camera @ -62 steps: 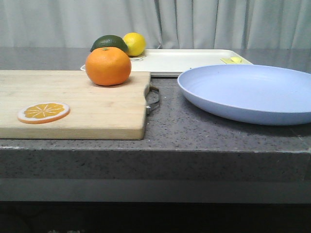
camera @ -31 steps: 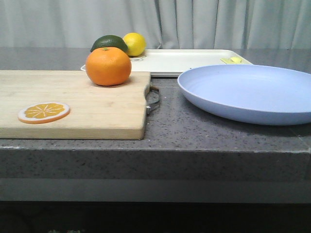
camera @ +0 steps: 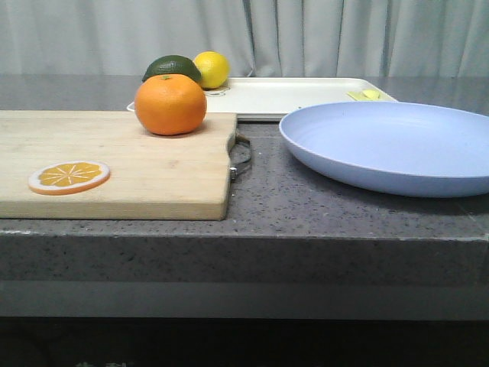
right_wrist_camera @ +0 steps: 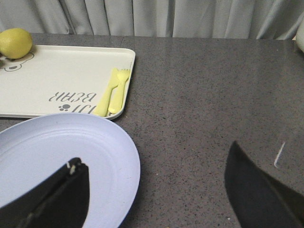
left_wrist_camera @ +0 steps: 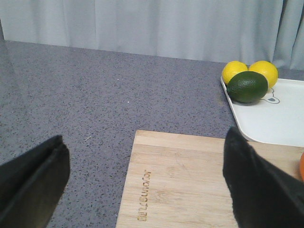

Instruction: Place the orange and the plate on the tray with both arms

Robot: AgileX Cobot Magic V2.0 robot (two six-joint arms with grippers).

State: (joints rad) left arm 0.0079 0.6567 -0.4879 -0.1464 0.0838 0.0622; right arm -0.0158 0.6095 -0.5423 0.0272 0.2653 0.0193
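Note:
The orange (camera: pixel 170 105) sits on the far right part of a wooden cutting board (camera: pixel 137 164); only its edge (left_wrist_camera: pixel 302 166) shows in the left wrist view. The lavender-blue plate (camera: pixel 390 145) lies on the counter to the right, in front of the cream tray (camera: pixel 298 95). My left gripper (left_wrist_camera: pixel 142 190) is open above the board's far left corner, nothing between its fingers (left_wrist_camera: pixel 259 187). Open too, my right gripper (right_wrist_camera: pixel 156 190) straddles the plate's (right_wrist_camera: pixel 57 152) right rim, one finger (right_wrist_camera: pixel 57 199) over the plate, the other over bare counter. Neither gripper appears in the front view.
An orange slice disc (camera: pixel 69 177) lies on the board's near left. Two lemons (left_wrist_camera: pixel 235 71) and a dark green fruit (left_wrist_camera: pixel 247 87) sit at the tray's left end (left_wrist_camera: pixel 280 118). Yellow plastic cutlery (right_wrist_camera: pixel 111 92) lies at its right end. The counter's front edge is close.

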